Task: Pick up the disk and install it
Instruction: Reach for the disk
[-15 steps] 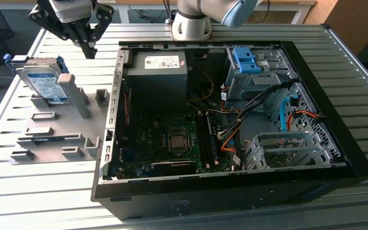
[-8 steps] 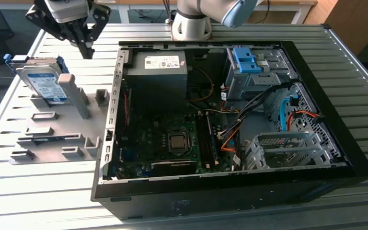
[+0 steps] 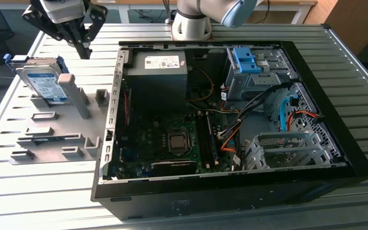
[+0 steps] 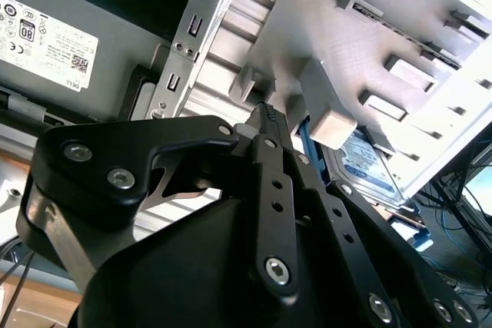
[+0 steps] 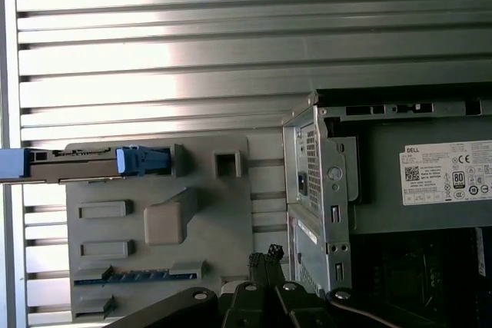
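My pincer [image 3: 84, 51] hangs in the air with its black fingers drawn together to a narrow point, and I see nothing held between them. In both wrist views the tips [image 4: 267, 113] [image 5: 265, 253] meet the same way, empty. In the exterior view it sits high over the far part of the grey fixture plate [image 3: 63, 139], between the disk and the open computer case.

The disk [image 3: 43, 81] is not touching the pincer. It lies to the exterior view's left of the tips and lower down, standing upright on its edge at the far left end of the fixture. Its white-and-blue label faces the camera and blue rails run along its edges. The first wrist view shows the disk [image 5: 69, 160] edge-on, with blue rail ends showing. The second wrist view catches its label [image 4: 369, 163] past a raised grey block of the fixture.

The fixture rests on the slatted metal counter [image 3: 43, 191], just beside the case. The black computer case [image 3: 235, 191] lies on its side with its panel off, to the exterior view's right of the fixture. Inside, the dark grey power supply [image 3: 155, 79] with its white sticker fills the far left corner. The motherboard [image 3: 171, 139] sits nearer, and a blue plastic bracket [image 3: 245, 60] sits in the drive cage at the far right.
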Available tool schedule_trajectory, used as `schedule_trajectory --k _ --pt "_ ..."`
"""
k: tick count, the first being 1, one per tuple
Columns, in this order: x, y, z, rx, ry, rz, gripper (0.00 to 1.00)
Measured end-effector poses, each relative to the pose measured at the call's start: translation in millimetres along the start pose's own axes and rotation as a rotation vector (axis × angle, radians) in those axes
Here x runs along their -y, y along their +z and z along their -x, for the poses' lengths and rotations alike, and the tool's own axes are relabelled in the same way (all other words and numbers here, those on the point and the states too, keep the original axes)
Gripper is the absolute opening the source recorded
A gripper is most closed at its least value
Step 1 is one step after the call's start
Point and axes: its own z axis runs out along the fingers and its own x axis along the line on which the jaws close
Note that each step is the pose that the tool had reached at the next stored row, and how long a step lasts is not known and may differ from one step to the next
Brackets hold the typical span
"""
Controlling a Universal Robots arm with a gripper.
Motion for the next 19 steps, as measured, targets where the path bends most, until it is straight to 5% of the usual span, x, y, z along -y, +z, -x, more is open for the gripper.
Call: schedule_trajectory --k 19 --pt "0.6 0.4 -7.9 -0.0001 0.0 0.0 0.11"
